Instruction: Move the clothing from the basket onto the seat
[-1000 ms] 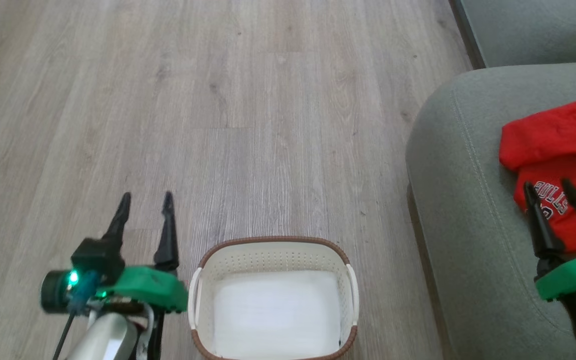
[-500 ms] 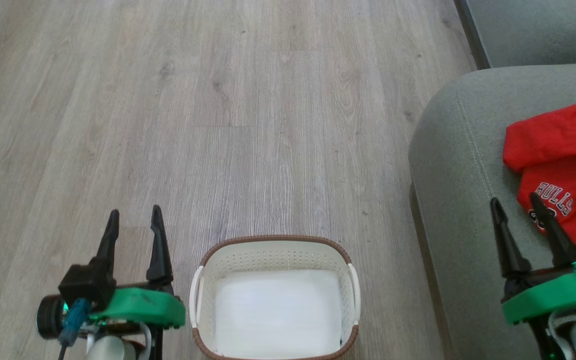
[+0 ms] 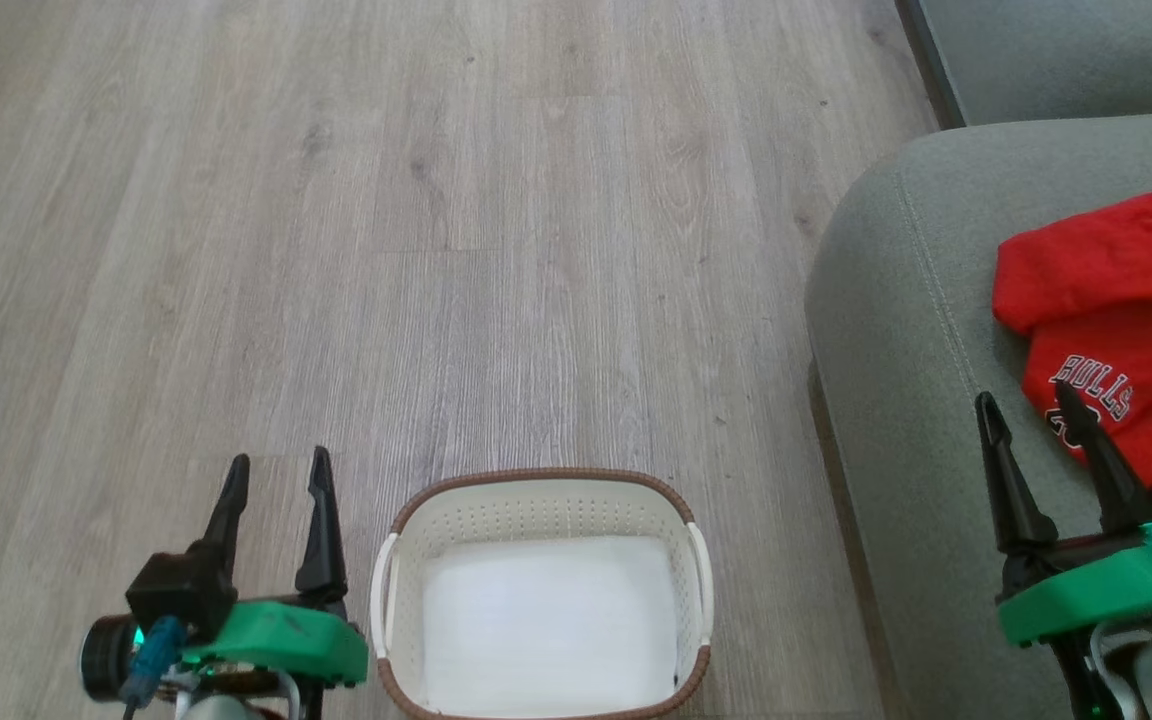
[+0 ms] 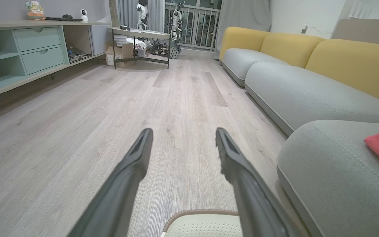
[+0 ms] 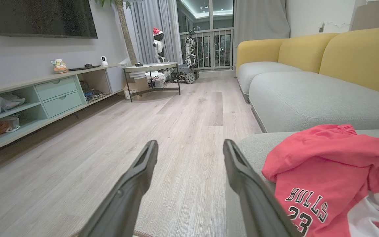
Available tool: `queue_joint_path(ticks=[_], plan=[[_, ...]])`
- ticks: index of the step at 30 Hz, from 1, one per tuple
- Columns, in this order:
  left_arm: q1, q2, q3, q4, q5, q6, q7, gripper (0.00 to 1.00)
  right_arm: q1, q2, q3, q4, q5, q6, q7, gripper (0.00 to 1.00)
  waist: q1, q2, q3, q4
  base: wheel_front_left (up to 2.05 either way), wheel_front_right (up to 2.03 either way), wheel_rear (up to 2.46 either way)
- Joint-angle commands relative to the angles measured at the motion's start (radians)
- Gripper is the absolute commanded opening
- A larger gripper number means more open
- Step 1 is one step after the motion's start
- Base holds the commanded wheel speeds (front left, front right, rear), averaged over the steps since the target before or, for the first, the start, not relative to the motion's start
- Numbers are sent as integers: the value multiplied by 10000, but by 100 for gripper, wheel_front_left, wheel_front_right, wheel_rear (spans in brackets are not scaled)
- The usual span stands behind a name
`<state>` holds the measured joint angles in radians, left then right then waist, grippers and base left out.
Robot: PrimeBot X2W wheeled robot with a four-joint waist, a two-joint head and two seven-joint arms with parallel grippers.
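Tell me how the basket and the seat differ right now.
The basket is white perforated plastic with a brown rim; the seat is grey-green fabric. The basket is much smaller than the seat. The basket is empty; the seat bears the red clothing. Both have rounded corners.

**Pale Floor Running to a Balcony Window**

A pale wood-look floor [image 3: 436,250] is stretching across the room to a tall window [image 5: 209,33], where a railing [image 5: 215,49] is showing behind the glass and a ceiling light [image 5: 206,5] is glowing. Grey curtains [image 5: 258,18] are hanging beside it. A sofa [image 5: 308,95] with yellow backs [image 5: 357,56] is running along the right side. On the left, a low shelf unit [image 5: 18,108] with mint drawers [image 5: 56,89] is standing under a dark TV [image 5: 41,16]. A small table [image 5: 151,67] is sitting near the window.
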<state>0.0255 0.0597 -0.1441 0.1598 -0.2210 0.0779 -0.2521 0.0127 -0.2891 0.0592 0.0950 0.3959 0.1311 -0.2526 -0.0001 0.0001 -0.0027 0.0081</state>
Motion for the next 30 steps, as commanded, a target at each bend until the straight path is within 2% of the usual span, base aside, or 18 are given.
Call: queue_joint_path(ticks=[1, 11, 12, 16, 30], plan=[[-426, -15, 410, -287, 90, -63, -97, 100, -141, -138, 83, -378, -60, -4, -91, 100, 1, -1, -3, -7, 0, 0, 0], [-492, -86, 643, -73, 184, -475, -97, 100, -167, -116, 111, -316, 24, -4, -91, 100, 1, -1, -42, -97, 0, 0, 0], [-11, -65, 277, 257, 64, -477, 0, 0, 1, 19, 6, 19, 13, 0, 2, 0, 1, -1, -42, -98, 0, 0, 0], [204, -79, 251, 868, 2, -487, 75, 0, 173, 187, 187, 600, 67, 0, 32, 0, 1, -1, -44, -102, 0, 0, 0], [40, -80, 501, 873, -1447, -654, 456, 0, 31, 382, 32, 693, 1370, 0, 375, 0, 1, -1, -33, -100, 0, 0, 0]])
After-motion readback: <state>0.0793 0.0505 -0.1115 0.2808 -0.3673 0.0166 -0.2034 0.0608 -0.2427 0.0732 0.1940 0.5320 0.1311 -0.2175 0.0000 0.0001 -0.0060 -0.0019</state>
